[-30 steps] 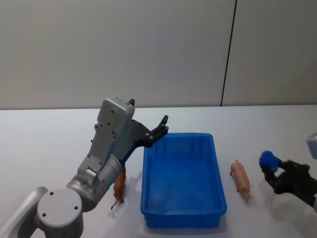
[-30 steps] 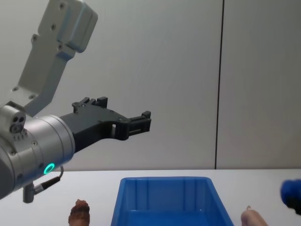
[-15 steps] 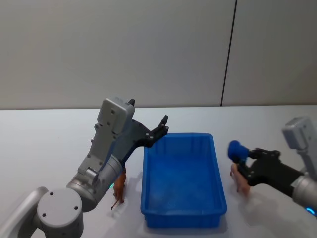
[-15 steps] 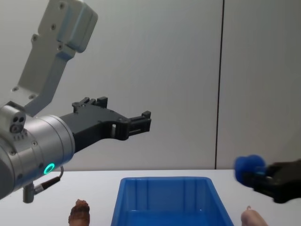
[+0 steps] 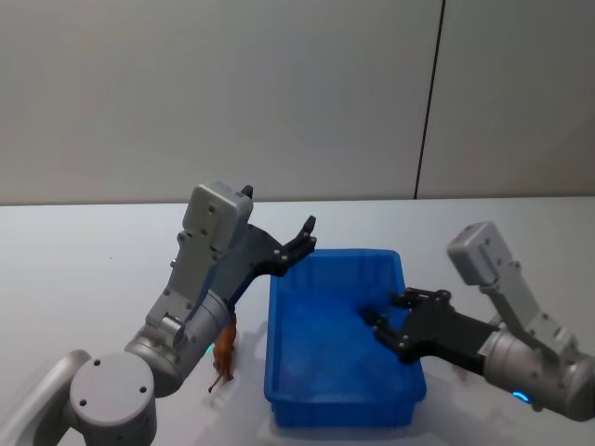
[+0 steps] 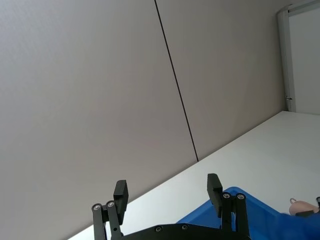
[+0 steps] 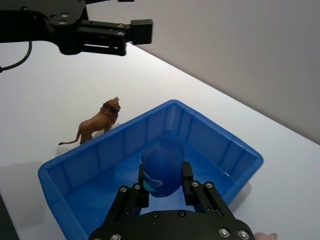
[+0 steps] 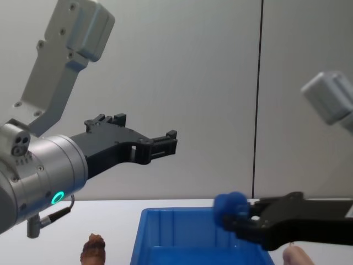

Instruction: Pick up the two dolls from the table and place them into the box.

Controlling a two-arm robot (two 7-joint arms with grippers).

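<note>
The right gripper (image 7: 164, 175) has its jaws closed on a rounded blue lump (image 7: 162, 160). The two fingers (image 7: 187, 176) press it from either side, and I cannot tell what the lump is. In the head view the right gripper hangs over the inside of the box (image 5: 344, 409), toward the 3 o'clock wall, with its arm coming in from 4 o'clock. In the chest view the lump sits at about the height of the far rim.

The left gripper (image 6: 167, 187) has its jaws spread wide with nothing between them. It is raised well above the table (image 5: 93, 269), over the box's 10 o'clock corner, with its fingers pointing toward 2 o'clock.

The lion (image 7: 97, 122) stands upright on the table just outside the box at 9 o'clock. It is close to the wall but apart from it, with its head toward the far side and its tail toward the near side.

The pig (image 8: 295, 256) lies on the table outside the box at 3 o'clock, under the right arm. Only a small pale pink part of it shows.

The box is open-topped, and the parts of its blue floor in view have neither doll on them.
</note>
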